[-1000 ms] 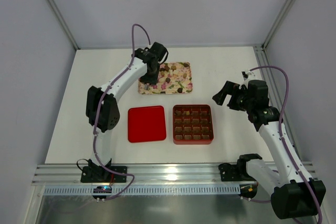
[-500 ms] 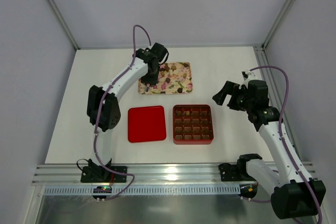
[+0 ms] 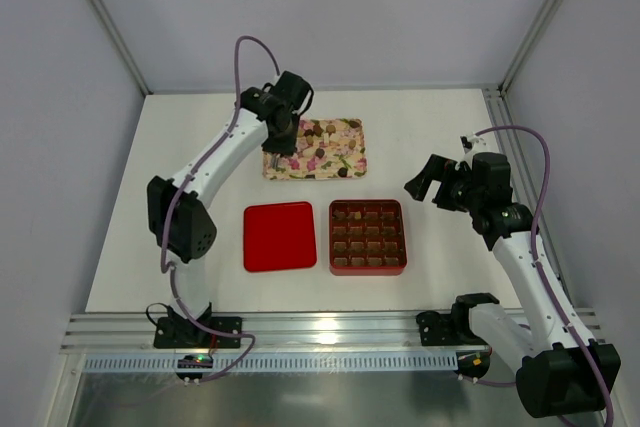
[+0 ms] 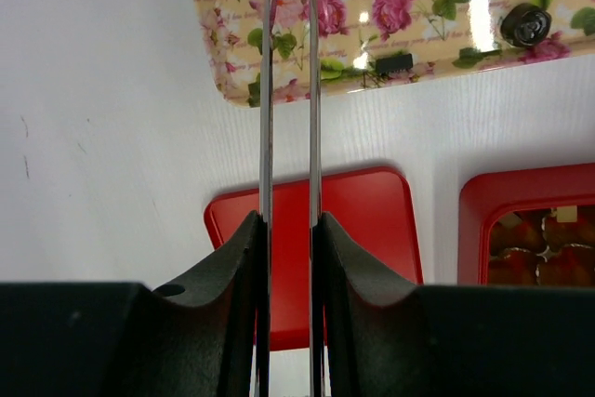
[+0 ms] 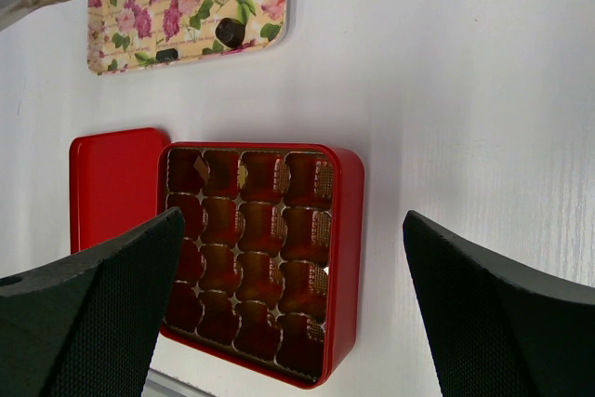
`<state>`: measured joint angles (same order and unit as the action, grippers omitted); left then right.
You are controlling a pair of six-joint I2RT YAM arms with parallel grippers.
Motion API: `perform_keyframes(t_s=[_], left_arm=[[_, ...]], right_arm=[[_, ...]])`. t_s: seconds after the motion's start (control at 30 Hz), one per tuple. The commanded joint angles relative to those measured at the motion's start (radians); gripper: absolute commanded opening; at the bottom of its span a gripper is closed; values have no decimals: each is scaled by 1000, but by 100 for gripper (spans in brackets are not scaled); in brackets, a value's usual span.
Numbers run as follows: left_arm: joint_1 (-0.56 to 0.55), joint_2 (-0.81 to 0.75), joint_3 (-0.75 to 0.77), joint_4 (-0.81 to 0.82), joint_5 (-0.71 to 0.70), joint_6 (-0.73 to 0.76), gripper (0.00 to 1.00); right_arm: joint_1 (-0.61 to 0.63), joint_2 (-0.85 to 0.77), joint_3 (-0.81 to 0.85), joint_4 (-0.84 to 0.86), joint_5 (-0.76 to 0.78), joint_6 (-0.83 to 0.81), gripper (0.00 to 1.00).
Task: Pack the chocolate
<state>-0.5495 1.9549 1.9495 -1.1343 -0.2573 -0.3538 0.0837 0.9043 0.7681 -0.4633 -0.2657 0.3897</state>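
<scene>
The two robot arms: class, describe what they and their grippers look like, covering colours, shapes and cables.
Both the left arm and the right arm have slim white tube segments joined by bulky black joints. A purple cable loops along each. The left gripper and right gripper are black; the right one's broad wedge-shaped fingers show a fine mesh texture.

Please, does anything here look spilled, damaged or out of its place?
Nothing stands out. The unpacked chocolate lies on the flowered tray, none on the table; the red box sits flat, its lid beside it, both intact.
</scene>
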Motion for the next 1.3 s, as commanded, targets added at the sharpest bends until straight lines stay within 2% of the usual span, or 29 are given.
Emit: perform_keyframes(t_s=[0.0, 0.13, 0.37, 0.5, 0.7, 0.97, 1.27], left_arm=[[-9, -102, -12, -8, 16, 15, 14], [-38, -148, -41, -16, 33, 10, 14], [-168, -238, -107, -21, 23, -5, 14], [-292, -266, -123, -35, -5, -34, 15], [-420, -280, -130, -35, 12, -51, 15], [-512, -222, -136, -1, 65, -71, 17], [-537, -171, -136, 47, 110, -79, 18]], right_arm=[[1, 5, -1, 40, -9, -8, 100], [-1, 5, -1, 41, -4, -9, 100], [1, 8, 7, 38, 3, -5, 100], [1, 8, 8, 34, 10, -3, 100], [1, -1, 10, 26, 19, -3, 100], [-1, -16, 8, 12, 26, -2, 100], [1, -24, 13, 3, 31, -9, 100]])
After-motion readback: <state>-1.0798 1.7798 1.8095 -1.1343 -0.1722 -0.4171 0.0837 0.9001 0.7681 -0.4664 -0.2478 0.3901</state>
